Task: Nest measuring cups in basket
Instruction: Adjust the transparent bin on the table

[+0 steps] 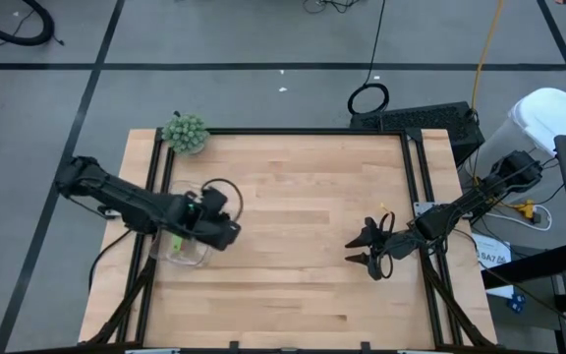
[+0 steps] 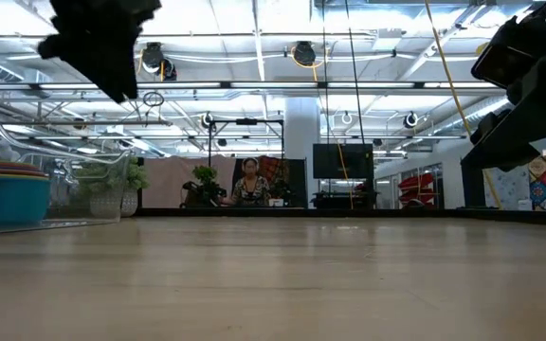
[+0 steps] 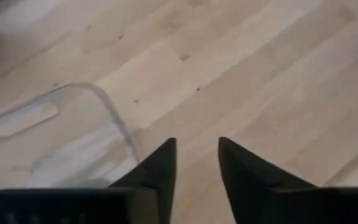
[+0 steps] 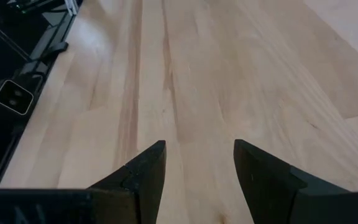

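Observation:
The measuring cups sit stacked one inside another at the table's left side, a teal-blue one outermost with red and orange rims showing above it. They stand inside the clear basket, whose see-through corner shows in the left wrist view. A bit of green shows through the basket from above, and the left arm hides most of the stack. My left gripper hovers open above the basket's right edge, holding nothing. My right gripper is open over bare wood near the table's right side.
A potted green plant rests at the table's far left corner. Black frame rails run along the table's edges. Bare wood lies between the two grippers. A person sits far off in the room behind the table.

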### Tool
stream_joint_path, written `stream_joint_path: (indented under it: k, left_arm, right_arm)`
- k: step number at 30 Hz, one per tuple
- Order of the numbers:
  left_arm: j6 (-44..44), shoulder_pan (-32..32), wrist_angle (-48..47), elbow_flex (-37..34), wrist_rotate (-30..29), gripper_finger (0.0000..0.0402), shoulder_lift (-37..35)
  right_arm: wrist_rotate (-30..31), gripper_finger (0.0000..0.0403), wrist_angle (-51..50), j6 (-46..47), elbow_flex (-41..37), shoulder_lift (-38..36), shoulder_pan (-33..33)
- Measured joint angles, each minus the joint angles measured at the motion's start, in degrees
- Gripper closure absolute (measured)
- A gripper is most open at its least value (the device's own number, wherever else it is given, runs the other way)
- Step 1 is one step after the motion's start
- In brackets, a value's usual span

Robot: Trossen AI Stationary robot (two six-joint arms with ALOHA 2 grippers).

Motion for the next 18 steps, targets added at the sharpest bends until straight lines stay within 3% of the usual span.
stream_joint_path:
  k: [11, 18]
  left_arm:
    - [13.03, 6.19, 0.84, -0.11, 6.21, 0.039, 11.28]
    - [17.81, 9.1, -5.56, -0.15, 8.51, 0.0398, 16.92]
  right_arm:
    - [-0.02, 0.022, 0.27, -0.02, -0.02, 0.0, 0.0]
    - [-0.04, 0.022, 0.28, 0.01, -0.01, 0.0, 0.0]
